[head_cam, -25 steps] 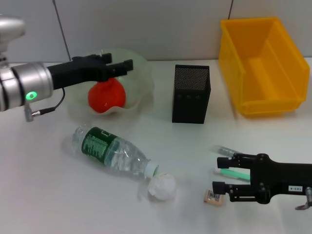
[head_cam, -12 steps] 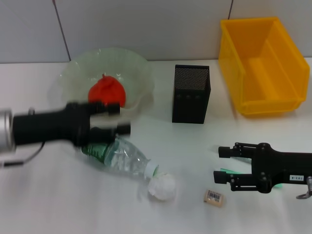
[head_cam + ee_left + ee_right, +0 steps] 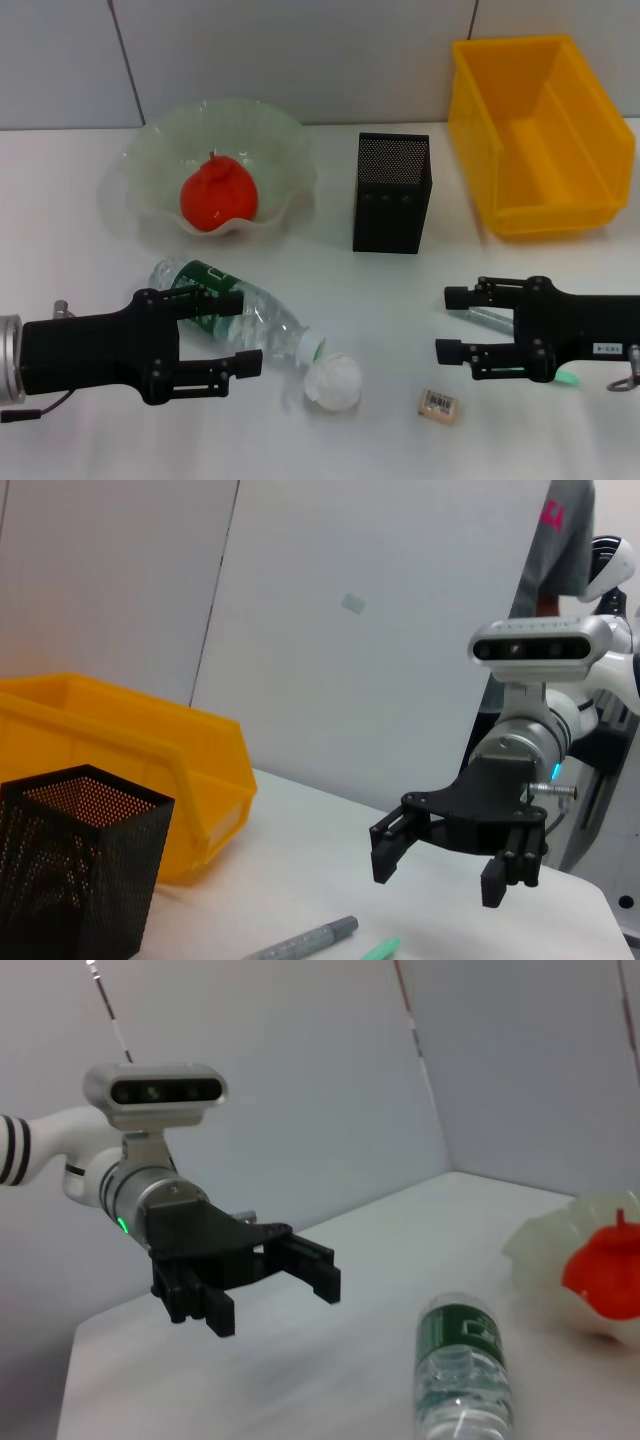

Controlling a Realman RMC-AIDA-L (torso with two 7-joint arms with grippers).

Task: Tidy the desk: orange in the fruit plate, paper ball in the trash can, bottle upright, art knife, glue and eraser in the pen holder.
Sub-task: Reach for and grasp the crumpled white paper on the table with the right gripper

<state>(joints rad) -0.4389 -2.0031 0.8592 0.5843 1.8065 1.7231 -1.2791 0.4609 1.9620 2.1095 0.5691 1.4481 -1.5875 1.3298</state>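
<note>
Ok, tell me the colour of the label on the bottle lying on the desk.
Green, with white print, on the clear bottle; it shows best in the right wrist view.

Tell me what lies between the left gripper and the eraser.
In the head view, the paper ball lies between the left gripper and the eraser, beside the bottle cap.

You see the orange (image 3: 217, 194) sitting in the fruit plate (image 3: 150, 160). The bottle (image 3: 235, 312) lies on its side, cap touching the paper ball (image 3: 333, 382). Your left gripper (image 3: 237, 334) is spread wide at the bottle. Your right gripper (image 3: 455, 324) hangs parted above the eraser (image 3: 439, 404), before the pen holder (image 3: 392, 193) and trash can (image 3: 540, 135).
</note>
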